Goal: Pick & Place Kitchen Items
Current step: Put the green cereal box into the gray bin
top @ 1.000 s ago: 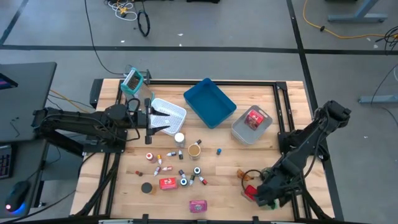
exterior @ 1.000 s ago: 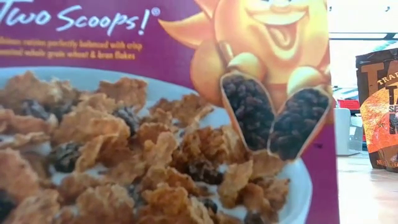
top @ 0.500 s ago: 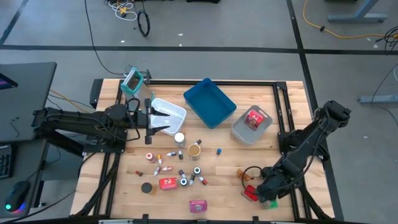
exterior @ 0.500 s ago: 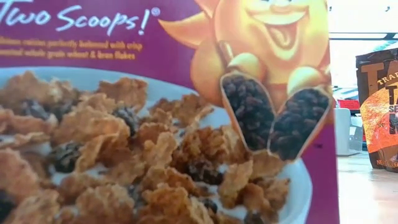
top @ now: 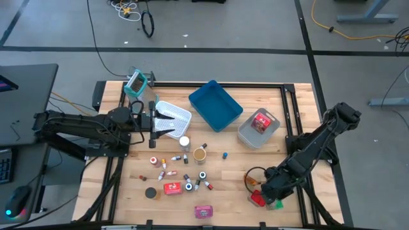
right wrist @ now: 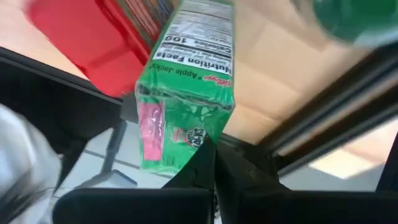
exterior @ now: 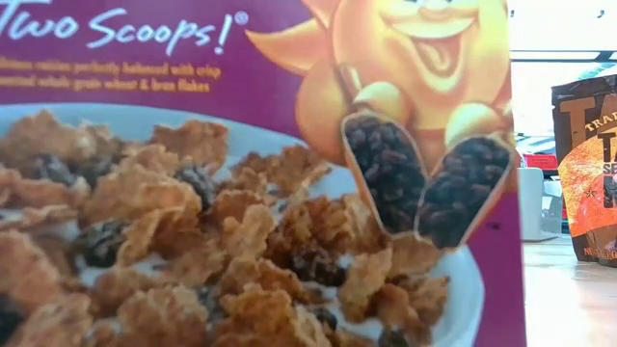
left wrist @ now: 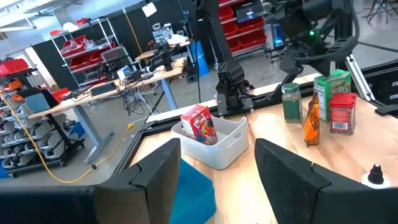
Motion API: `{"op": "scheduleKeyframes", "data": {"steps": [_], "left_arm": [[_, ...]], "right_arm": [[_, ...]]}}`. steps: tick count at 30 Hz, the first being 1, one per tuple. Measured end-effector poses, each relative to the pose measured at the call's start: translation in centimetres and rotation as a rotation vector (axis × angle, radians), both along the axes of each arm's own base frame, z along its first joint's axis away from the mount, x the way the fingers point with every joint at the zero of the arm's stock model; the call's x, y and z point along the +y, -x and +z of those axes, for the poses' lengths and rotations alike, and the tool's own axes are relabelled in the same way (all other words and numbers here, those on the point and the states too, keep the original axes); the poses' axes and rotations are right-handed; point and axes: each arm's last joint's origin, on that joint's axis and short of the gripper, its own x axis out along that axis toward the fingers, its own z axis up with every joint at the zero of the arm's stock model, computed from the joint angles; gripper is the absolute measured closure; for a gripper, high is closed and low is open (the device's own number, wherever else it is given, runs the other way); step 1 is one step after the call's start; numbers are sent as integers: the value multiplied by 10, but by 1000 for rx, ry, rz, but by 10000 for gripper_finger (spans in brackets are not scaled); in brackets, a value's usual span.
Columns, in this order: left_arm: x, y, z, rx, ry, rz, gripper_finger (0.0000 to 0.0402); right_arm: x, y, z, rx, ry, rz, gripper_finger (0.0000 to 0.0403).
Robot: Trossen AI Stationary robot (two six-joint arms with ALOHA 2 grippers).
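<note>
Seen from above, a wooden table (top: 300, 102) holds two dark robot arms. The right gripper (top: 268, 191) sits low at about five o'clock on the table, over a small cluster of groceries at the table's edge: a red packet (top: 257, 199) and a green box (top: 277, 205) touching or just beside it. In the right wrist view the green box (right wrist: 186, 106) fills the frame directly ahead of the fingers, its long axis running away from the gripper, with the red packet (right wrist: 87, 46) alongside; the fingers (right wrist: 249, 186) appear pressed close together at the box's near end, but whether they pinch it cannot be told. The left gripper (top: 167, 123), fingers spread, waits at about ten o'clock, over the white mesh basket (top: 172, 119). Most kitchen items, small bottles (top: 185, 158) and a red tin (top: 170, 188), lie scattered at the centre and toward six o'clock. The right arm is plainly nearer the green box. The arm's body hides the contact point from above, and the low view is mostly blocked by a cereal box (exterior: 260, 173).
</note>
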Motion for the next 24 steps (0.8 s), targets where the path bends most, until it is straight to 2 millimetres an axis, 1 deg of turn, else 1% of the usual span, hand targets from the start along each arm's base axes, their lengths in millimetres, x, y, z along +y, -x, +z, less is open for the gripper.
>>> {"op": "scheduleKeyframes", "data": {"steps": [7,11,15,20,24], "left_arm": [[0,0,0,0,0,0,187],[0,0,0,0,0,0,187],[0,0,0,0,0,0,187],[0,0,0,-3,37,2,187],[0,0,0,-3,38,2,187]], "right_arm": [[-17,7,19,-52,-27,-24,401],[-22,9,25,-127,15,-45,401],[-23,9,26,-160,45,-53,402],[-24,9,22,-132,78,-36,402],[-31,8,20,-191,189,-44,402]]}}
